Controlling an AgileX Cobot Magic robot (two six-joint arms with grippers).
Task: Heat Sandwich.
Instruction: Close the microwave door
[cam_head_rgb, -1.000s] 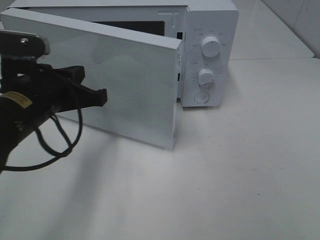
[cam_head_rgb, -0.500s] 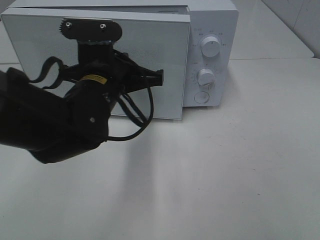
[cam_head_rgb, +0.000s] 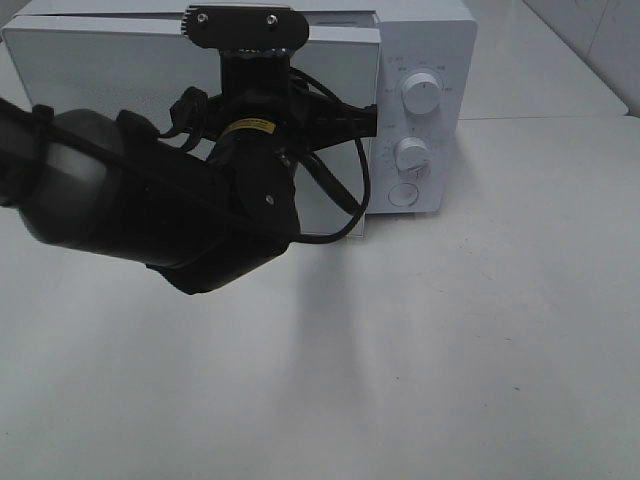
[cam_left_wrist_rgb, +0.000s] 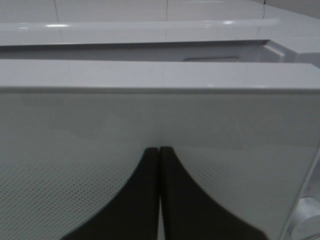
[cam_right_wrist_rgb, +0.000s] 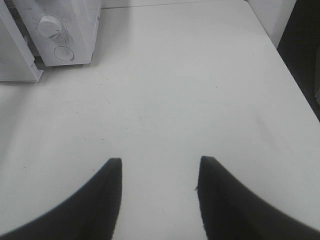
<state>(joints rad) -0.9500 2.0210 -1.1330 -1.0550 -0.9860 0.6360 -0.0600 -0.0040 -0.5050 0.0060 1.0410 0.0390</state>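
While at one door (cam_left_wrist_rgb: 165, 112), one closed gripper (cam_left_wrist_rgb: 159, 150)

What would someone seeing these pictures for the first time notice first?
The bulky black left arm fills the high view, its shut left gripper tip-first at the white microwave's glass door. Two round white dials stand on the panel right of the door. The right gripper hangs open over the white table.

Nothing here can be read: the microwave (cam_head_rgb: 425, 60) has fine grey marks ringed around its upper dial (cam_head_rgb: 421, 94) and lower dial (cam_head_rgb: 411, 154), all too small to make out, and the yellow label (cam_head_rgb: 247, 127) on the left arm (cam_head_rgb: 150, 215) carries dark print that is just as illegible.
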